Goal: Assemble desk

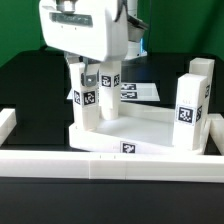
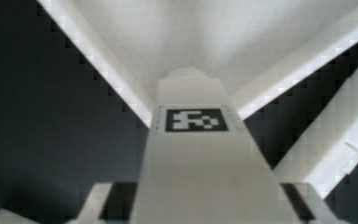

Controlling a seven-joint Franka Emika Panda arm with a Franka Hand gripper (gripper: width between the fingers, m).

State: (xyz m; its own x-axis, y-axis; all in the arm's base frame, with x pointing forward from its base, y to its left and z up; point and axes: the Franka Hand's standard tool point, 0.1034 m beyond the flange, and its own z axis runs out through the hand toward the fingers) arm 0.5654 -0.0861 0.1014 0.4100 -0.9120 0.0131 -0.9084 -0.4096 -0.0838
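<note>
My gripper (image 1: 90,74) is shut on a white block leg (image 1: 86,100), which it holds upright over the end of the white tabletop (image 1: 150,130) at the exterior view's left. The leg's lower end is at the tabletop's surface. A second leg (image 1: 108,92) stands just behind it. A third leg (image 1: 190,95) stands upright at the tabletop's corner at the exterior view's right. In the wrist view the held leg (image 2: 197,130) with its square tag runs down between my fingers (image 2: 115,200). My gripper (image 2: 202,205) clamps both its sides. The tabletop's rim (image 2: 211,40) lies beneath.
A long white border rail (image 1: 110,160) runs across the front and turns back along both sides. The marker board (image 1: 138,92) lies flat behind the tabletop. The table surface is black.
</note>
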